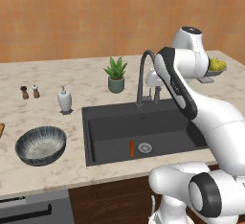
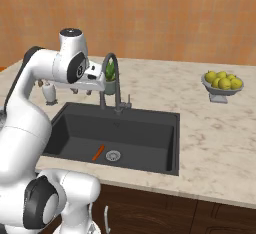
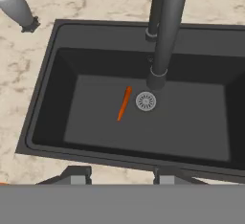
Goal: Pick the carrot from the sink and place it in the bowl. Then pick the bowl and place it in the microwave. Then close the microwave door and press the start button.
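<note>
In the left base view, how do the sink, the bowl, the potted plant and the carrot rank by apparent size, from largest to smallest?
1. sink
2. bowl
3. potted plant, though it stands farther from the camera, so its true size compared with the bowl is unsure
4. carrot

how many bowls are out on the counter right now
2. The bowl, blue-grey and patterned, sits on the counter left of the sink. A small metal fruit bowl holding yellow fruit stands on the counter to the sink's right. None seem hidden, though the arm covers some counter.
</note>
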